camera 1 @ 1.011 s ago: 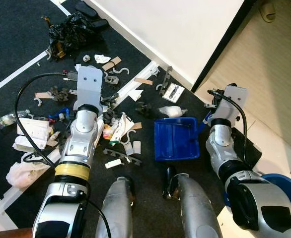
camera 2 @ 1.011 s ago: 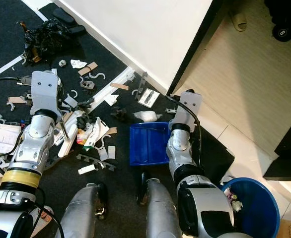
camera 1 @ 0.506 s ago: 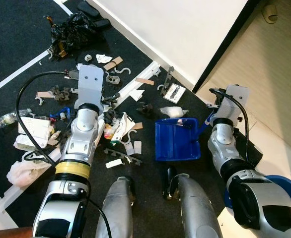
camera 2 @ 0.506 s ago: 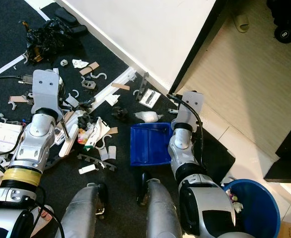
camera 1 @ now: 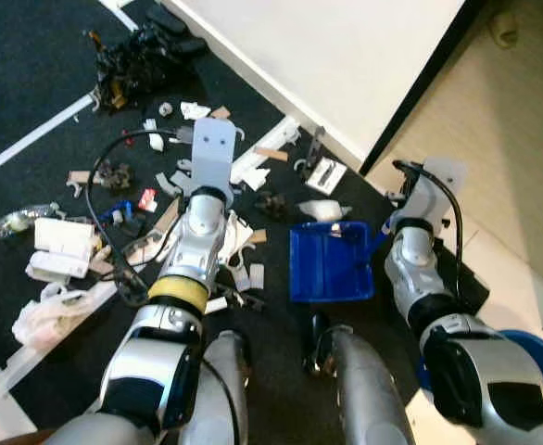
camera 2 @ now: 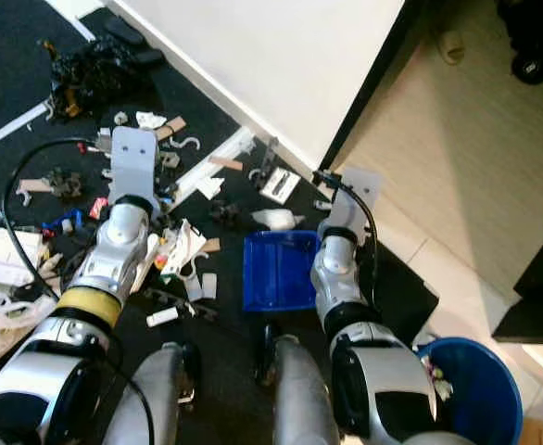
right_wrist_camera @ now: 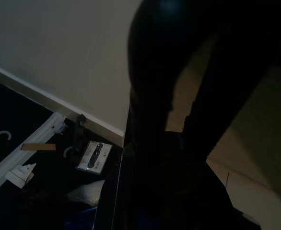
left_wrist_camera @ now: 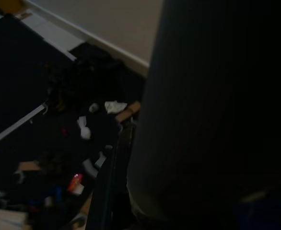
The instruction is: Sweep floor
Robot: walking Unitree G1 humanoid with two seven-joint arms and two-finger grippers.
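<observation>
Overhead, a blue bucket (camera 2: 480, 394) sits beside the dustpan (camera 2: 276, 269); wrist views leave both jaws' state untellable.

The left arm (camera 1: 190, 269) reaches forward and slightly toward the middle, its silver forearm ringed by a yellow band, with a flat grey wrist plate at its far end and a black cable looping out to its left. The right arm (camera 1: 410, 269) is bent and points forward on the robot's right, with a grey wrist plate at its tip and a black cable arching over it. The two silver legs (camera 1: 346, 389) show below, between the arms.
</observation>
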